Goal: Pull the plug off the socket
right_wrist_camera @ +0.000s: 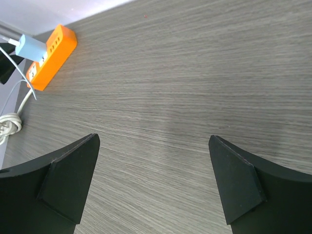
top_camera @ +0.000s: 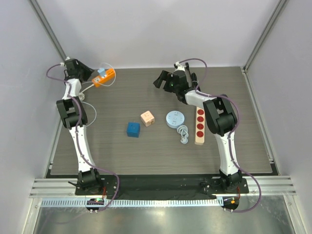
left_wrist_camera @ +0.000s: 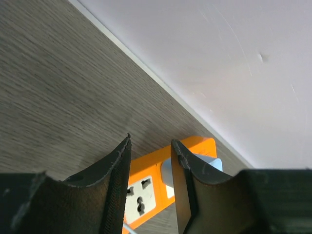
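Far left, blue plug [top_camera: 101, 71] in orange socket [top_camera: 108, 76], left gripper [left_wrist_camera: 151, 140] narrow, hold unclear, right gripper [right_wrist_camera: 153, 139] wide.

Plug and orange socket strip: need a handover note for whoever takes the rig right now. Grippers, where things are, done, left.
Left gripper: at the orange socket strip, jaws narrowed to a slim gap. I can't tell whether they pinch anything.
Right gripper: wide open, empty, above bare table at mid-back.
Light-blue plug: seated in the strip, at the table's far-left corner.
Done: left arm is in position at the strip; nothing is unplugged yet.
Left: confirm a grip on the plug, probably steady the strip, then pull the plug out.
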### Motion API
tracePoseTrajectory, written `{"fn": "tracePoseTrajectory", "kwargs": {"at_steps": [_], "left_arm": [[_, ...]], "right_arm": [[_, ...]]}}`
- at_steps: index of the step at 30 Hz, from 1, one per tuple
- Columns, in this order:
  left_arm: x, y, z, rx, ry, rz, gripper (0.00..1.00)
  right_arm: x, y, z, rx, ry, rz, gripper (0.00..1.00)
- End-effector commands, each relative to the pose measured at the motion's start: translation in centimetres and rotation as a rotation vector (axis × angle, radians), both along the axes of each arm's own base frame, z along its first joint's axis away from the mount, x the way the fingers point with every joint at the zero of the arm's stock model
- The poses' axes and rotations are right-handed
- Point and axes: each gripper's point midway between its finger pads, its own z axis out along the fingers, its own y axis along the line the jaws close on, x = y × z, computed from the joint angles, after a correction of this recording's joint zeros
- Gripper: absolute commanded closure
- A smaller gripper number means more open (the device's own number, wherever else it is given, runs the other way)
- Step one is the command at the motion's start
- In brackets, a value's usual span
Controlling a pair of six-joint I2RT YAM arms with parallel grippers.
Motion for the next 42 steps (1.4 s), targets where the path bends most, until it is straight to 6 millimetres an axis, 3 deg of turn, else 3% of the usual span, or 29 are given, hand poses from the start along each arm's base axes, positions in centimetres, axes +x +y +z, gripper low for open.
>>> {"fn": "tracePoseTrajectory", "kwargs": {"at_steps": [1,2,9,15,23,31,33,35,36,37,39,40,42], "left_arm": [[1.8,0.4,2.1,-0.076,-0.110,0.032,0.60],[1.8,0.3,0.7,-0.096,-0.094,0.040,0.60],[2.0,-1.9,-1.8,-0.201,-0.061,0.003,0.64],[1.2,-6.4,-3.8,-0.277,-0.001,-0.103,0.73],[-0.1,-13.1,-2.6,-0.252,0.017,-0.277,0.73],[-4.0,-18.6,-3.4,-0.272,0.117,-0.414,0.74],[-5.0,-19.4,-2.3,-0.274,0.123,-0.441,0.75],[-6.2,-19.8,-2.6,-0.277,0.149,-0.450,0.74],[-6.5,-19.6,-1.0,-0.265,0.132,-0.448,0.74],[-7.2,-19.5,-1.2,-0.258,0.149,-0.441,0.75],[-7.8,-18.3,-0.6,-0.172,0.175,-0.415,0.72],[-8.0,-17.6,1.3,-0.120,0.160,-0.405,0.67],[-8.6,-16.0,3.3,-0.003,0.180,-0.377,0.58]], "right_arm": [[0.9,0.9,2.0,0.045,-0.054,0.021,0.00],[0.9,0.9,2.0,0.046,-0.054,0.020,0.00],[1.3,1.3,1.5,0.048,-0.044,0.028,0.00],[1.4,1.4,1.4,0.050,-0.039,0.030,0.00],[1.4,1.5,1.1,0.047,-0.028,0.041,0.00],[1.2,1.6,1.0,0.051,-0.004,0.065,0.00],[1.0,1.7,0.9,0.054,0.003,0.073,0.00],[0.9,1.7,0.8,0.054,0.010,0.078,0.00],[0.8,1.8,0.8,0.054,0.012,0.085,0.00],[0.7,1.9,0.8,0.057,0.013,0.090,0.00],[0.6,1.9,0.9,0.057,0.013,0.095,0.00],[0.5,2.0,0.8,0.059,0.016,0.099,0.00],[0.4,2.1,0.7,0.063,0.021,0.103,0.00]]}}
